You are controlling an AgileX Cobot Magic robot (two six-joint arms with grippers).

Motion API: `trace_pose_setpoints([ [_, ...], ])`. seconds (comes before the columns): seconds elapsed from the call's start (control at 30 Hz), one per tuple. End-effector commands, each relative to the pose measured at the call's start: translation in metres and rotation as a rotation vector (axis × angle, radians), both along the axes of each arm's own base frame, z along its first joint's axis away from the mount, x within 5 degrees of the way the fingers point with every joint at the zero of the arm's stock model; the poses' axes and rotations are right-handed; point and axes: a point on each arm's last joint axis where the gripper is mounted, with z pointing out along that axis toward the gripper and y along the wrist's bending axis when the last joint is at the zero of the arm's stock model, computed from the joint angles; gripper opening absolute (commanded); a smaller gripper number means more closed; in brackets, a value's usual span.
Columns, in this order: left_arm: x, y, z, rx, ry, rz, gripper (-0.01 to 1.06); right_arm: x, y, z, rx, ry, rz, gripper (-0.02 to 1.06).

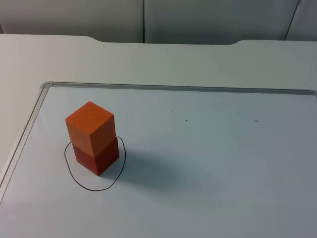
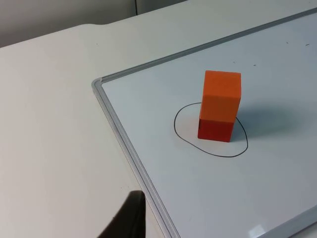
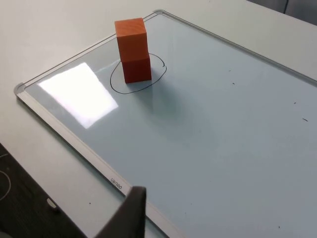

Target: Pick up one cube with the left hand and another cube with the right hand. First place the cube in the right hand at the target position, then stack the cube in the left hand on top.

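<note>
A lighter orange cube [image 1: 90, 127] stands upright on top of a darker red-orange cube [image 1: 97, 157], the two forming a neat stack of about equal size with the top one turned slightly. The lower cube rests inside a hand-drawn black circle [image 1: 79, 182] on the whiteboard [image 1: 223, 163], near its corner

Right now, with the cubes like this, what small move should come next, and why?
Probably none on the cubes: keep both arms back and stop. The orange cube already sits on the red cube, which stands inside the drawn ring on the whiteboard. The stack looks upright, and nothing touches it.
</note>
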Motion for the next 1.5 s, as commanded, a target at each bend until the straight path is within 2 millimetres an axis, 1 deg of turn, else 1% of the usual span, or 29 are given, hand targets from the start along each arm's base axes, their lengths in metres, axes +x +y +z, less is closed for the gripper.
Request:
trace_pose_setpoints([
  [0.0,0.0006,0.0000,-0.0007,-0.006,-0.010,0.000,1.05,0.0001,0.0007,-0.0002,0.011,-0.005,0.006,1.05],
  [0.8,0.0006,0.0001,-0.0007,-0.006,-0.011,0.000,1.05,0.0001,0.0007,-0.0002,0.011,-0.005,0.006,1.05],
  [0.93,0.0006,0.0001,-0.0007,-0.006,-0.011,0.000,1.05,-0.0003,0.0008,-0.0002,0.011,-0.005,-0.046,1.05],
  [1.07,0.0006,0.0001,-0.0007,-0.006,-0.011,0.000,1.05,-0.0019,0.0010,-0.0002,0.011,-0.006,-0.230,1.05],
  [1.1,0.0006,0.0001,-0.0007,-0.006,-0.011,0.000,1.05,-0.0019,0.0010,-0.0002,0.011,-0.006,-0.230,1.05],
  [1.23,0.0006,0.0001,-0.0007,-0.006,-0.011,0.000,1.05,-0.0036,0.0017,-0.0002,0.010,-0.007,-0.432,1.05],
  [1.27,0.0006,0.0001,-0.0007,-0.006,-0.011,0.000,1.05,-0.0036,0.0017,-0.0002,0.010,-0.007,-0.432,1.05],
  [1.43,0.0006,0.0001,-0.0007,-0.006,-0.011,0.000,1.05,-0.0054,0.0029,-0.0002,0.009,-0.008,-0.681,1.05],
  [1.47,0.0006,0.0001,-0.0007,-0.006,-0.011,0.000,1.05,-0.0054,0.0029,-0.0002,0.009,-0.008,-0.681,1.05],
])
